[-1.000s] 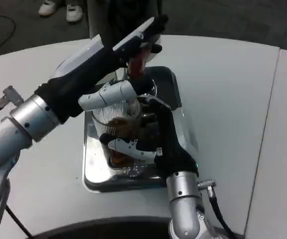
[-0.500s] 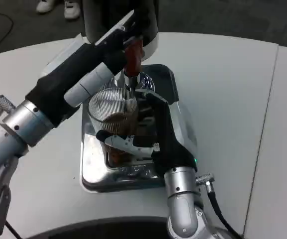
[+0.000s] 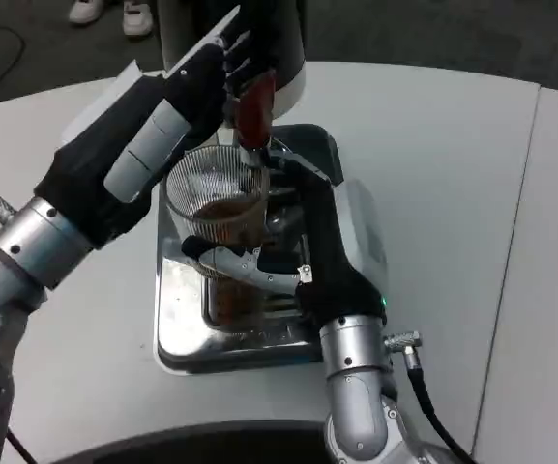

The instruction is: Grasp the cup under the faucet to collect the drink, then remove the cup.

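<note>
right robot hand (image 3: 283, 261): gripping cup (image 3: 216, 217) over tray (image 3: 177, 333) | left robot hand (image 3: 196, 82): far, at red tap handle (image 3: 254, 106), grip unclear | cup: brown drink inside

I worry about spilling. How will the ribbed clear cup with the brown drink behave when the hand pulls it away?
The cup looks like rigid plastic or glass, so it may slip in the right hand. The brown drink inside adds weight and could slosh. It is open on top, so tilting probably spills.
</note>
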You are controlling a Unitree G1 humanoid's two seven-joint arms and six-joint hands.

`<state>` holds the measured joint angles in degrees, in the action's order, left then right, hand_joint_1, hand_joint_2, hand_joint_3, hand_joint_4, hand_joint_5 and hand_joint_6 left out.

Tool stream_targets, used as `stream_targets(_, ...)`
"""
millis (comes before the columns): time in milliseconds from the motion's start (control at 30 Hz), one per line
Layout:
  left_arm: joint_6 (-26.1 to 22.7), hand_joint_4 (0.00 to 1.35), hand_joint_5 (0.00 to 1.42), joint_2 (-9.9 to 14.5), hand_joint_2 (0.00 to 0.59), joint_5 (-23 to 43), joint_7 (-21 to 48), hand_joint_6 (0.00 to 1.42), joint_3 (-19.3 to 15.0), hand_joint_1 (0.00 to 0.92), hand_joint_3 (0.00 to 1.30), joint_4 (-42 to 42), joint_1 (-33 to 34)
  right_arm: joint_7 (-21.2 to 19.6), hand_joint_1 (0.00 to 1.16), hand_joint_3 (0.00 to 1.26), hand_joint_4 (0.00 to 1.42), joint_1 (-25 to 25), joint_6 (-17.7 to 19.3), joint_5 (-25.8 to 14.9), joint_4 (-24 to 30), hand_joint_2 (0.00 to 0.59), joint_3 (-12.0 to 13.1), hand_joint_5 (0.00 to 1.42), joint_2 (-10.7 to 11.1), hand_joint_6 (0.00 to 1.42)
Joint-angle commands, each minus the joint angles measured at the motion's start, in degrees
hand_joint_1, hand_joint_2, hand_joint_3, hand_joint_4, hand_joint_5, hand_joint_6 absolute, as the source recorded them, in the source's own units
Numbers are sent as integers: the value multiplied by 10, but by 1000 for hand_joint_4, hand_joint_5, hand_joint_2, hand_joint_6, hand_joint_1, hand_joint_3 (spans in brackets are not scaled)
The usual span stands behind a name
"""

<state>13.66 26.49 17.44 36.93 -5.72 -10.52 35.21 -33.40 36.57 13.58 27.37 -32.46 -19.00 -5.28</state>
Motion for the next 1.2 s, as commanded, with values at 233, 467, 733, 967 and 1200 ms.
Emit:
stream_targets(233, -13, 0, 0, 9, 78, -6, -5, 0, -16, 0, 0, 77, -39, 0, 901, 777, 827, -22, 0, 7, 38, 119, 0, 1024, -20, 1020)
stream_targets(467, -11, 0, 0, 21, 78, -26, -25, 0, -38, 0, 0, 115, -70, 3, 901, 777, 827, -35, -5, 11, 51, 119, -2, 1024, -21, 1022)
stream_targets(733, -31, 0, 0, 42, 80, -9, -21, 0, -68, 0, 4, 163, -112, 4, 901, 777, 827, -45, -7, 15, 69, 119, -3, 1036, -21, 1032)
stream_targets(967, -38, 0, 0, 73, 74, 8, 0, 0, -94, 0, 5, 186, -152, 15, 901, 777, 827, -61, -13, 19, 98, 115, -6, 1036, -19, 1038)
stream_targets(1200, -33, 0, 0, 83, 73, 24, 8, 0, -122, 0, 5, 185, -167, 22, 901, 777, 827, -75, -17, 21, 106, 113, -8, 1036, -19, 1039)
